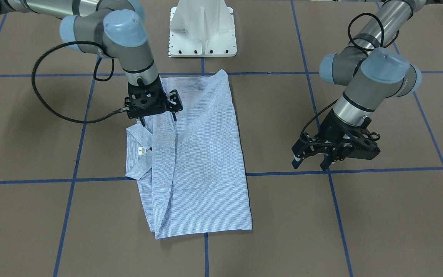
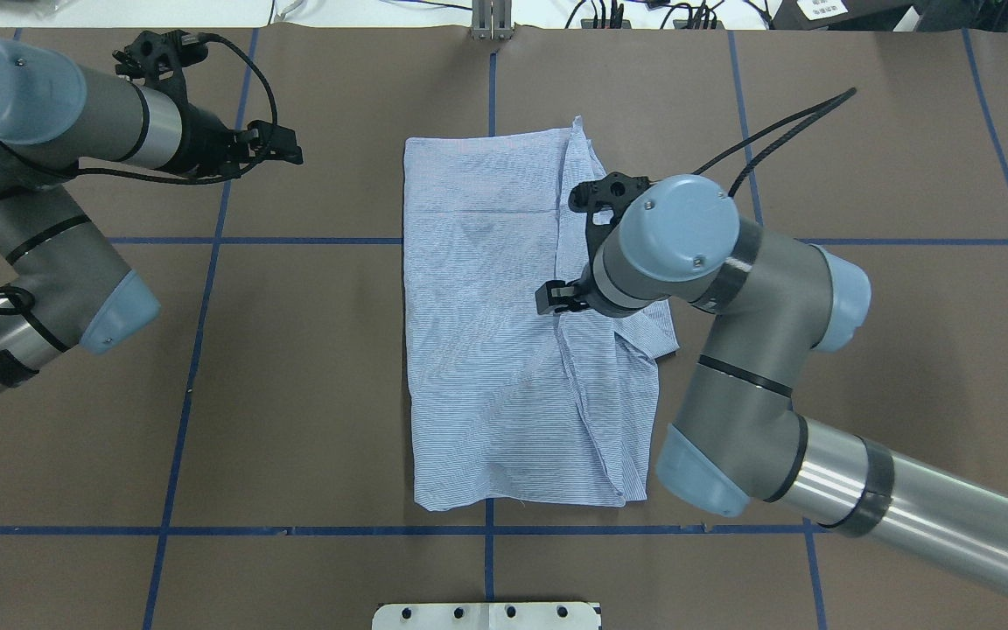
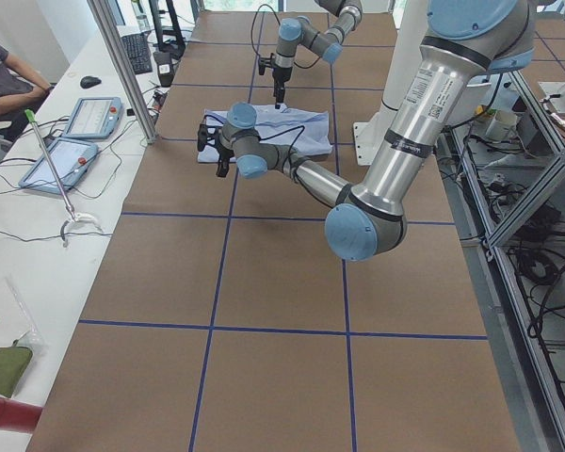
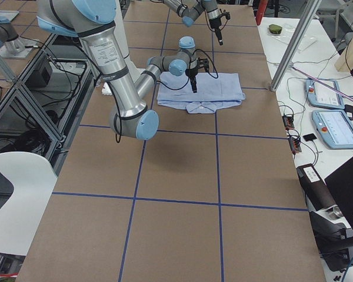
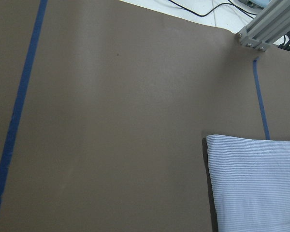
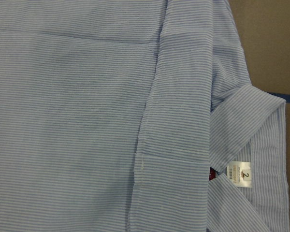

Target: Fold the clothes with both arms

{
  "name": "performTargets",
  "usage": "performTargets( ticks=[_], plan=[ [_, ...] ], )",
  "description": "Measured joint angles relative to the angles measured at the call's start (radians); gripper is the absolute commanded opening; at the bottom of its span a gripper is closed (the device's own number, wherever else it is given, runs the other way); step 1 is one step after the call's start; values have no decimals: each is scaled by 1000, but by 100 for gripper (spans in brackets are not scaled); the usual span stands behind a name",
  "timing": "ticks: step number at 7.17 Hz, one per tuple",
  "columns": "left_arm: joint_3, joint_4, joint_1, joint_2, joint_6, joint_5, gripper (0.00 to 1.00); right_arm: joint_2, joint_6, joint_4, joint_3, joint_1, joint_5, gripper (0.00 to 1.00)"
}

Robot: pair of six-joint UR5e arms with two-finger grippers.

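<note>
We note the light blue-and-white finely striped button-up shirt (image 1: 202, 154) folded flat mid-table on the brown blue-taped table (image 1: 360, 215). In the front-facing view its collar (image 1: 139, 169) sits at 9 o'clock. The black two-finger right gripper (image 1: 159, 121) is over the shirt's 11 o'clock part, jaws parted, gripping nothing. The black two-finger left gripper (image 1: 309, 167) is at 3 o'clock, well apart, spread, empty.

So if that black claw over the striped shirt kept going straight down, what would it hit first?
Probably the light blue-and-white striped shirt itself: the black two-finger right gripper points down at its folded layers beside the collar. Its height is unclear.
</note>
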Motion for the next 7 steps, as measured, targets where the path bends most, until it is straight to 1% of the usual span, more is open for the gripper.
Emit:
performTargets(
  ticks=[1, 4, 5, 7],
  plan=[
    [-5, 2, 0, 5, 3, -1, 100, 27, -13, -7, -48, -8, -16, 100],
    [-7, 1, 5, 8, -2, -3, 100, 54, -33, -12, -117, -38, -63, 100],
    [-7, -1, 6, 7, -5, -3, 100, 59, -35, -19, -131, -47, -76, 100],
    [-5, -3, 8, 5, -8, -3, 100, 73, -43, -72, -138, -63, -100, 100]
  ],
)
